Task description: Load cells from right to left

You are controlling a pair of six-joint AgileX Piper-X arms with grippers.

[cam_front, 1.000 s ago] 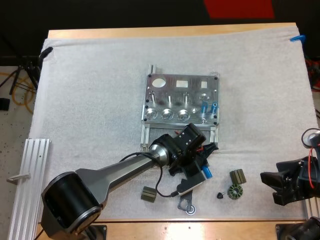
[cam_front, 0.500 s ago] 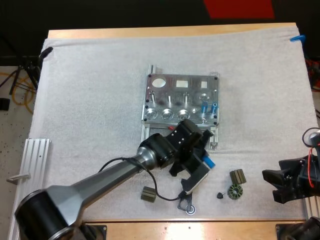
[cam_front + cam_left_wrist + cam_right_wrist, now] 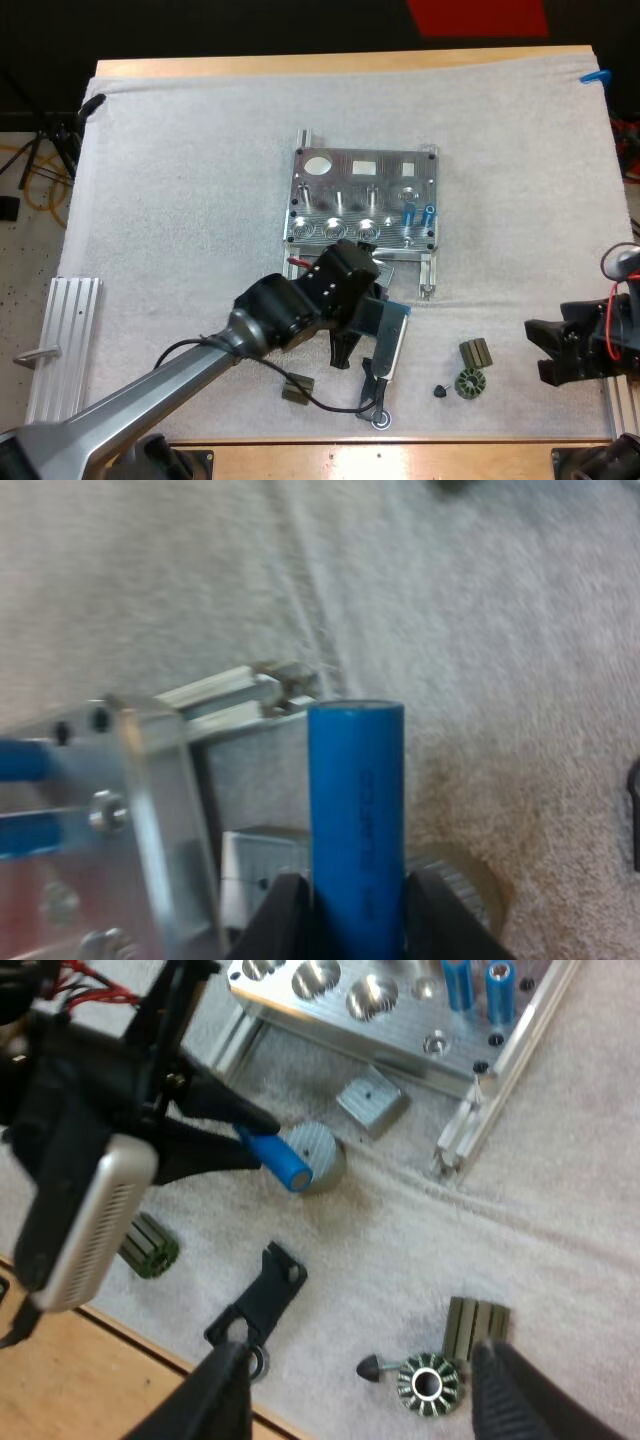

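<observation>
The metal fixture [image 3: 365,200] lies mid-mat with two blue cells [image 3: 418,213] standing in its right-hand holes. My left gripper [image 3: 388,298] hovers just in front of the fixture's near edge, shut on a third blue cell [image 3: 357,820]. The left wrist view has that cell beside the fixture's corner [image 3: 130,800]. From the right wrist view the held cell [image 3: 275,1160] points at a grey knurled disc [image 3: 322,1152]. My right gripper [image 3: 545,350] waits open at the mat's right edge, fingers [image 3: 225,1390] wide apart over the small parts.
A ribbed grey-green block [image 3: 477,353], a toothed ring [image 3: 467,383] and a small black cone [image 3: 440,390] lie at the front right. Another ribbed block [image 3: 296,390] and a black bracket [image 3: 372,400] sit near the front edge. A silver rail [image 3: 60,350] lies far left.
My left arm swung its wrist leftward and turned, carrying the blue cell up toward the fixture's near edge. The right gripper barely moved.
</observation>
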